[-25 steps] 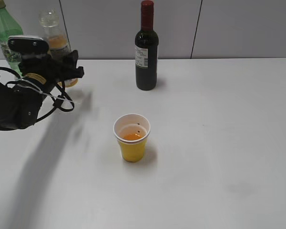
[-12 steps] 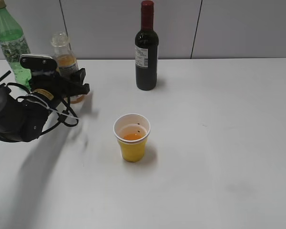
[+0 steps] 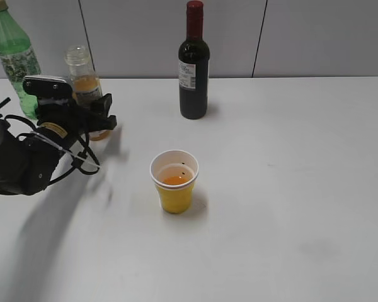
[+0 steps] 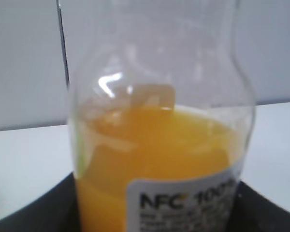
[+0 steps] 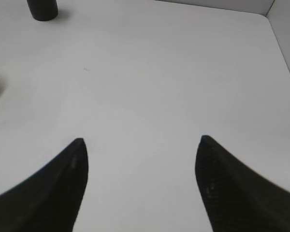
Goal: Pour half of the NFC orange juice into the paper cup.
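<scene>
Half-full juice bottle [image 3: 85,85], label reading "NFC 100", has been lowered; left gripper [image 3: 94,116] still clasps it, right gripper [image 5: 140,145] spread; cup [image 3: 174,182] unmoved.

Exterior camera looks down slantwise across the table [image 3: 290,189]; left wrist camera sits close against the NFC orange juice [image 4: 159,159].

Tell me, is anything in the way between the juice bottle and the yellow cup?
Nothing visible is. The NFC orange juice stands upright at the back left with the left gripper around it. Only bare table lies between it and the paper cup. The wine bottle stands farther back, off that path.
</scene>
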Controlling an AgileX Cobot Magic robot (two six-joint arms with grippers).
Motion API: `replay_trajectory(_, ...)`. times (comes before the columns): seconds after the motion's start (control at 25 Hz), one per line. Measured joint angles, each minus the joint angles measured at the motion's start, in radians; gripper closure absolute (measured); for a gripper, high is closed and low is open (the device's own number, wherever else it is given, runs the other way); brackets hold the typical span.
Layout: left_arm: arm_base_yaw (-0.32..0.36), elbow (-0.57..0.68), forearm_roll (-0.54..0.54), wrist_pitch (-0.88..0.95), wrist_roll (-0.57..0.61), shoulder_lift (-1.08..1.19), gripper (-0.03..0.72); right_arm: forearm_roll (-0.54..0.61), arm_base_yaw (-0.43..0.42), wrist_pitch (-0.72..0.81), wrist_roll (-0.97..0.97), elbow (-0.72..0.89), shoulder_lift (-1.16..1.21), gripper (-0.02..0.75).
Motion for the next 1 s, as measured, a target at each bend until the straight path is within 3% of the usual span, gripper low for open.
replay_trajectory(0.32, 0.001, 0.075, -0.002, -0.02, 0.0, -0.048, 0.212, 0.0, 0.0, 0.0, 0.0, 0.0, 0.0, 0.211)
replay_trajectory(0.6, 0.001, 0.108, -0.016, -0.055, 0.001, -0.067, 0.069, 0.0, 0.0, 0.0, 0.001, 0.0, 0.0, 0.211)
replay_trajectory(1.0, 0.001, 0.2, -0.017, -0.058, 0.001, -0.133, 0.05, 0.0, 0.0, 0.0, 0.0, 0.0, 0.0, 0.211)
